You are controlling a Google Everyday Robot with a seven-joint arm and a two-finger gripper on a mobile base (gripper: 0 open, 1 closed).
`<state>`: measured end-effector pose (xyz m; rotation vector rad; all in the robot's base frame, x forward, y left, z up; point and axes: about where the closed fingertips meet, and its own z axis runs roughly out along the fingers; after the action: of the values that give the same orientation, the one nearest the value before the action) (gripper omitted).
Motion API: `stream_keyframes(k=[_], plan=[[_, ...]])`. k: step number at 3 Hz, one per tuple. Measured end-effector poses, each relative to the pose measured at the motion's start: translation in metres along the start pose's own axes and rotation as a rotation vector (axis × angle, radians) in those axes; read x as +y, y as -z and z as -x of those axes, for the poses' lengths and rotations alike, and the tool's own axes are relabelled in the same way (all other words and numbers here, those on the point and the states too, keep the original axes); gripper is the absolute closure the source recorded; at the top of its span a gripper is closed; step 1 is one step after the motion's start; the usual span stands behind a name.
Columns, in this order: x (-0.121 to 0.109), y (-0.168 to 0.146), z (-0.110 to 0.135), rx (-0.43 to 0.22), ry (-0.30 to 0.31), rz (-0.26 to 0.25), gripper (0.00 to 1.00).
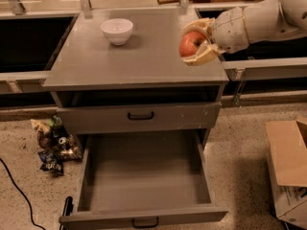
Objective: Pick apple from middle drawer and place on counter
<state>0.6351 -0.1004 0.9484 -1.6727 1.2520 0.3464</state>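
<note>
The red-orange apple (191, 43) is held in my gripper (195, 45), whose cream fingers close above and below it. The gripper hovers over the right part of the grey counter (134, 56), near its right edge, with the white arm reaching in from the upper right. The middle drawer (144, 176) stands pulled open below, its wide grey floor bare. The shallower drawer front (140, 116) with a black handle above it is closed.
A white bowl (117, 30) stands at the back left of the counter. Crumpled snack packets (53, 145) lie on the floor left of the cabinet. A cardboard box (288, 164) sits on the floor at right. Dark recessed bays flank the cabinet.
</note>
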Motion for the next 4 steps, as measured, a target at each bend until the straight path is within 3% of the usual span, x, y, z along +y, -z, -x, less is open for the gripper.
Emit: stream_keyframes(k=[1,2,3,4], plan=[[-0.017,-0.010,-0.005,0.041,-0.047,-0.074,1.00],[-0.050,-0.017,-0.010,0.056,-0.176,-0.211,1.00],[-0.078,-0.018,-0.026,0.046,-0.345,-0.324,1.00],[-0.094,-0.018,-0.055,0.025,-0.550,-0.391,1.00]])
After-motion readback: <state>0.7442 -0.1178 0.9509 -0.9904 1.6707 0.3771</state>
